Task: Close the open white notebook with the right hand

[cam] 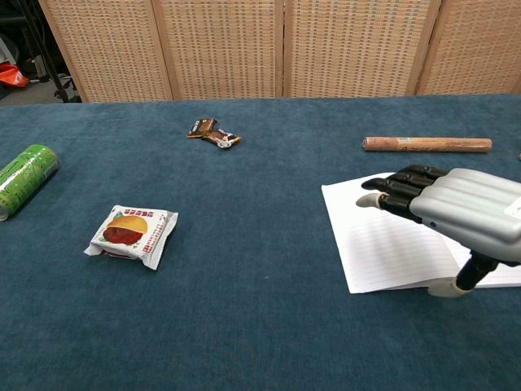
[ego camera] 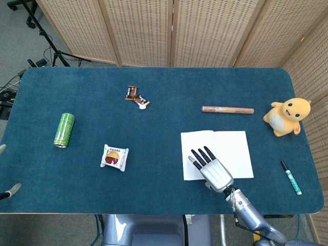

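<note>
The white notebook (ego camera: 233, 148) lies open and flat on the blue table, right of centre, its lined pages (cam: 383, 252) facing up. My right hand (ego camera: 211, 170) hovers palm down at the notebook's near edge, with its dark fingers (cam: 399, 189) stretched out over the left page and holding nothing. In the chest view this right hand (cam: 460, 213) hides much of the right page, and its thumb points down near the front edge. Only two fingertips of my left hand (ego camera: 10, 190) show at the far left table edge, spread apart and empty.
A wooden stick (ego camera: 227, 109) lies behind the notebook, a yellow plush toy (ego camera: 286, 116) sits at the right, and a pen (ego camera: 290, 177) lies near the right corner. On the left are a snack packet (ego camera: 114, 157), a green can (ego camera: 64, 129) and candy wrappers (ego camera: 137, 96).
</note>
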`<state>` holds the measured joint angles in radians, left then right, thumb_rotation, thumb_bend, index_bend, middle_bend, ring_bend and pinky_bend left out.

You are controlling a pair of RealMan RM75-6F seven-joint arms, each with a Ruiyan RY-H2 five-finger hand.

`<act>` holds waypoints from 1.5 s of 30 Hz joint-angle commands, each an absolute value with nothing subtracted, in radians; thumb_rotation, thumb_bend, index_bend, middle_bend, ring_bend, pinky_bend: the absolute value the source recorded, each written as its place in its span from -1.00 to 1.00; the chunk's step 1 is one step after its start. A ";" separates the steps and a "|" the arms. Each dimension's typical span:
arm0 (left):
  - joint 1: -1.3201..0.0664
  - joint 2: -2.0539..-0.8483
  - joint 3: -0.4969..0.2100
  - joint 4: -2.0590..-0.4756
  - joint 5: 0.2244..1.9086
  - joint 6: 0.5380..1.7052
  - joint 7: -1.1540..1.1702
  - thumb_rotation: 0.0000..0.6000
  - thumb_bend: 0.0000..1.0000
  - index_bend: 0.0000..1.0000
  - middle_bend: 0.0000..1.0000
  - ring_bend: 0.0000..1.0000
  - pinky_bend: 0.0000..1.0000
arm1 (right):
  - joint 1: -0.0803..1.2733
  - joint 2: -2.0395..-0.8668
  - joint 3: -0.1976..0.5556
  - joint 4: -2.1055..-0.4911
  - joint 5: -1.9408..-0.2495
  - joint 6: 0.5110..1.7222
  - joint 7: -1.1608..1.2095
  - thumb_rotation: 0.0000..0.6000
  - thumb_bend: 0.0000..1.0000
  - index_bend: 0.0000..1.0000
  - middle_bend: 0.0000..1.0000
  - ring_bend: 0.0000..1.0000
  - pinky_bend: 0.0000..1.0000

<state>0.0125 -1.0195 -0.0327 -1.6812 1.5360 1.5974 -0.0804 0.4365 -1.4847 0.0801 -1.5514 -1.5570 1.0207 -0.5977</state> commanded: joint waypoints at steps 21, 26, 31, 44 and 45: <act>0.008 -1.011 -0.035 -1.684 1.523 1.583 -0.093 1.00 -1.00 -1.00 -1.00 -1.00 -1.00 | 0.473 -1.597 0.054 -1.401 -1.561 1.058 -0.610 1.00 -1.00 -1.00 -1.00 -1.00 -1.00; 0.008 -1.013 -0.036 -1.684 1.522 1.583 -0.089 1.00 -1.00 -1.00 -1.00 -1.00 -1.00 | 0.475 -1.608 0.049 -1.392 -1.553 1.060 -0.622 1.00 -1.00 -1.00 -1.00 -1.00 -1.00; 0.008 -1.014 -0.036 -1.685 1.521 1.585 -0.087 1.00 -1.00 -1.00 -1.00 -1.00 -1.00 | 0.478 -1.618 0.046 -1.383 -1.544 1.061 -0.634 1.00 -1.00 -1.00 -1.00 -1.00 -1.00; 0.010 -1.012 -0.037 -1.684 1.520 1.587 -0.096 1.00 -1.00 -1.00 -1.00 -1.00 -1.00 | 0.483 -1.644 0.035 -1.357 -1.529 1.065 -0.610 1.00 -0.14 -0.88 -1.00 -1.00 -1.00; 0.010 -1.012 -0.037 -1.684 1.520 1.588 -0.096 1.00 -1.00 -1.00 -1.00 -1.00 -1.00 | 0.483 -1.644 0.034 -1.357 -1.530 1.066 -0.604 1.00 -0.07 -0.86 -1.00 -1.00 -1.00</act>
